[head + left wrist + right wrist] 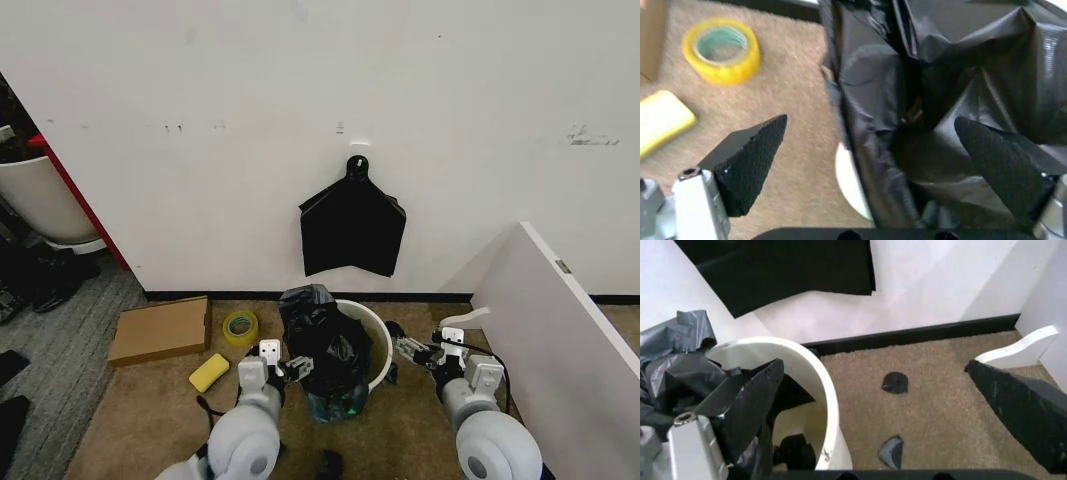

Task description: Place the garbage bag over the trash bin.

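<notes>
The white trash bin [378, 332] stands on the carpet against the wall. The glossy black garbage bag [322, 345] is rumpled over its left rim and hangs down its outside. My left gripper [297, 368] is at the bag's left side. In the left wrist view that gripper [870, 121] is open, one finger over the carpet and the other over the garbage bag [940, 100], with a strip of the white trash bin [850, 175] between. My right gripper [408, 348] is open just right of the bin. In the right wrist view it [873, 365] straddles the trash bin's rim [821, 385] and bare carpet.
A flat black bundle [352, 228] hangs on the wall above the bin. A cardboard box [160, 328], yellow tape roll [240, 326] and yellow sponge [209, 372] lie to the left. A white board [560, 330] leans at the right. Small black scraps [895, 382] dot the carpet.
</notes>
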